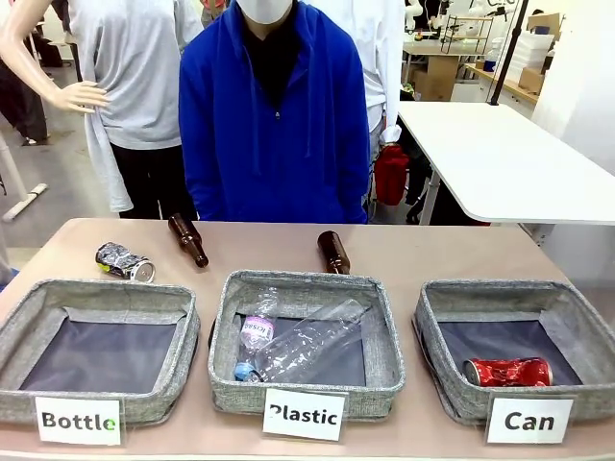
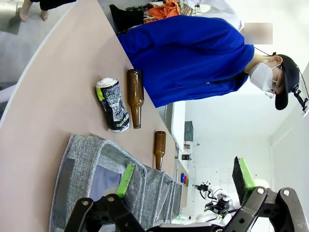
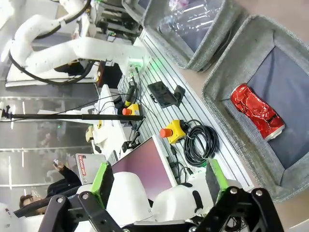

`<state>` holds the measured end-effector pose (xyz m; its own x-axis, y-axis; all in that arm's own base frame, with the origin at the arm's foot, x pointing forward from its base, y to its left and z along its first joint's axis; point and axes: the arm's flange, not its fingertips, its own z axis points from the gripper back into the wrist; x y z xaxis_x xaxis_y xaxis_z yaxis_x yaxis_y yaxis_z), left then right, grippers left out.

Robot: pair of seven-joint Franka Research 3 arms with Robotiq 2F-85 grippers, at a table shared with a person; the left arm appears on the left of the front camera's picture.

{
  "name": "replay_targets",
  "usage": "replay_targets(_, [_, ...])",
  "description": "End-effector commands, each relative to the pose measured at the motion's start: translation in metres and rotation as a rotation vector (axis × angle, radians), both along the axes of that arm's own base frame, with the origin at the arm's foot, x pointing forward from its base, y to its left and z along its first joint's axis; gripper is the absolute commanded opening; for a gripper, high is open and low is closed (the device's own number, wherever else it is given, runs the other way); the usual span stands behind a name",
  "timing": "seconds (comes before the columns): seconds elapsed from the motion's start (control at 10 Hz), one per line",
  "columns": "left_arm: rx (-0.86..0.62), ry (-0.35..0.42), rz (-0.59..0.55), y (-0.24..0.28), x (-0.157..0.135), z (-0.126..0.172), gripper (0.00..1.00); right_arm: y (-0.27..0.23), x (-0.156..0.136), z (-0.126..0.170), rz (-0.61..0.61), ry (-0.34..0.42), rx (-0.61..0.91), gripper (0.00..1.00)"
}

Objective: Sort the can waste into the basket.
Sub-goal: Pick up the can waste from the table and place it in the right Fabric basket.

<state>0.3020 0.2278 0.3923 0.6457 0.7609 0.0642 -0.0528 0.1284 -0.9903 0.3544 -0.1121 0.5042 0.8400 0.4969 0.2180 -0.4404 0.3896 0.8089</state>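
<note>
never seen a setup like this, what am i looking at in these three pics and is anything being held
One moment, three cameras. The front view looks across a table at a person in blue. The other two cameras sit on the wrists of two robot arms, each looking along its own gripper. The left gripper and the right gripper are both open and hold nothing. On the table stand three grey baskets. The Can basket holds a crushed red can, the Plastic basket holds clear bottles. Beyond the Bottle basket lie a silver can and a brown bottle; a second brown bottle lies beyond the Plastic basket.
</note>
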Motion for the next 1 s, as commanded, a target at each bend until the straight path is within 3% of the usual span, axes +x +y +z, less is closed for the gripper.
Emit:
replay_targets(0.0, [0.007,-0.019,-0.01,0.0,-0.002,0.0,1.0,-0.002,0.0,0.002,0.016,-0.011,-0.001,1.0])
replay_targets(0.5, [0.0,0.0,0.0,0.0,0.0,0.0,1.0,-0.002,0.0,0.002,0.016,-0.011,-0.001,1.0])
replay_targets(0.6, [0.147,-0.071,-0.002,-0.009,0.009,0.008,1.0,-0.002,0.0,0.002,0.016,-0.011,-0.001,1.0])
replay_targets(0.7, [0.401,-0.098,0.047,-0.028,0.027,0.014,1.0,-0.002,0.0,0.002,0.016,-0.011,-0.001,1.0])
replay_targets(0.8, [0.551,-0.121,0.022,-0.051,0.048,0.018,1.0,-0.002,0.0,0.002,0.016,-0.011,-0.001,1.0])
replay_targets(0.9, [0.697,-0.088,-0.016,-0.073,0.076,0.019,1.0,-0.002,0.0,0.002,0.016,-0.011,-0.001,1.0])
